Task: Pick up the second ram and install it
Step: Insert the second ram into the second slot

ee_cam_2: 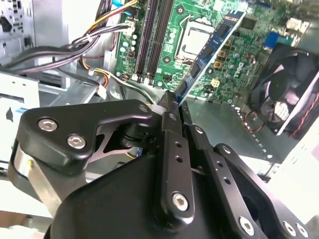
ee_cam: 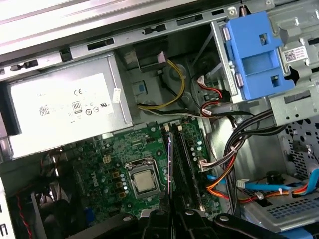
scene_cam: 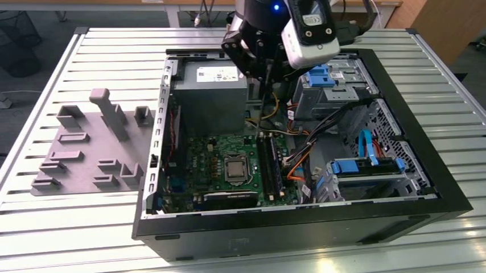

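My gripper (ee_cam_2: 174, 99) is shut on the second ram (ee_cam_2: 212, 47), a blue-green stick with dark chips that juts out from between the black fingers. The stick hangs in the air over the motherboard (ee_cam_2: 239, 64), apart from the black memory slots (ee_cam_2: 152, 35). In the first wrist view the ram (ee_cam: 171, 167) appears edge-on as a thin line roughly over the slots (ee_cam: 185, 159), with the gripper (ee_cam: 172, 215) right behind it. In the exterior view the gripper (scene_cam: 262, 77) hovers above the back of the open computer case (scene_cam: 304, 227), higher than the slots (scene_cam: 270, 165).
Inside the case are a grey power supply (scene_cam: 209, 94), the processor socket (scene_cam: 236, 169), a fan (ee_cam_2: 286, 94), bundles of cables (scene_cam: 304, 153) and blue drive-bay clips (scene_cam: 322, 77). A grey fixture tray (scene_cam: 91, 148) lies on the slatted table at the exterior view's left.
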`<state>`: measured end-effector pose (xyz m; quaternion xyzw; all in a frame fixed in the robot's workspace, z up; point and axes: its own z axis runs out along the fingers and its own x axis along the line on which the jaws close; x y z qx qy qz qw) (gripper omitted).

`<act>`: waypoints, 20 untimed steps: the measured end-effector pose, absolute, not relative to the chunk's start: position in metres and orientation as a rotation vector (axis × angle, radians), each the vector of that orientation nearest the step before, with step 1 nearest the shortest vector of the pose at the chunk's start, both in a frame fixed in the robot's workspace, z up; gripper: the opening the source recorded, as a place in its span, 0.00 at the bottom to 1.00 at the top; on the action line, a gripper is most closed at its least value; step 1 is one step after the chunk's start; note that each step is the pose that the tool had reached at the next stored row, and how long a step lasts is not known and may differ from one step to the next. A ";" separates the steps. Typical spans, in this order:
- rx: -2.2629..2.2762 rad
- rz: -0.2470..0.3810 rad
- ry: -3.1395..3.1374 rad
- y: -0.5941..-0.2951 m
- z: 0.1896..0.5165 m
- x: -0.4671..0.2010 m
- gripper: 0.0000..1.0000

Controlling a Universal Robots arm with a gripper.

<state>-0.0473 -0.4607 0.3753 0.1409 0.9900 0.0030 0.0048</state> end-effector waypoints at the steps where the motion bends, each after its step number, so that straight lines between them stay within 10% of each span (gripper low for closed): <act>1: 0.414 0.010 3.104 -0.461 0.375 -0.047 0.14; 20: 0.046 0.009 3.132 -0.461 0.367 -0.047 0.14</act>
